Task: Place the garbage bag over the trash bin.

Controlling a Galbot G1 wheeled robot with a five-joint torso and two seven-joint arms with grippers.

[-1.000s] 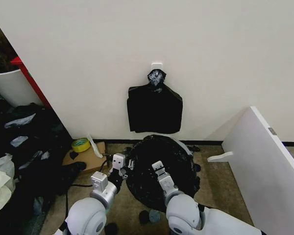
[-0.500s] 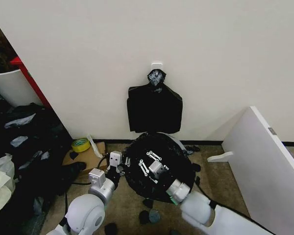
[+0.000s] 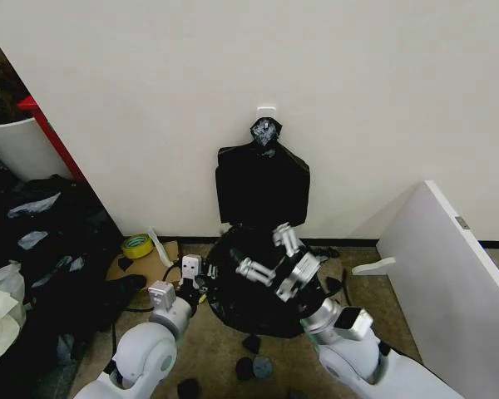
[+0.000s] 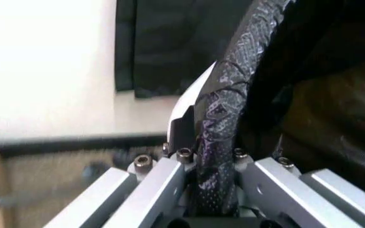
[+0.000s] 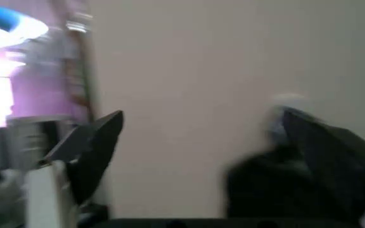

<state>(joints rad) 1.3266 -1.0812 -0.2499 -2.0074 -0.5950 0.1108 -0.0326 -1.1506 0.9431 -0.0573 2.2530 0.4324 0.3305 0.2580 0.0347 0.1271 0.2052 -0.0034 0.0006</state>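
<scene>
The left hand (image 4: 211, 190) pinches the garbage bag (image 4: 230, 95) edge, clearest at its wrist; the right hand (image 3: 266, 253) hovers spread, empty.

The garbage bag (image 3: 258, 287) drapes the trash bin; the left claw (image 3: 193, 270) touches its edge, the right claw (image 3: 264, 253) spread above.

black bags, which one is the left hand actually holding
The garbage bag spread over the trash bin on the floor; the left hand pinches its edge. The flat bunch of bags hangs untouched on the wall.
</scene>
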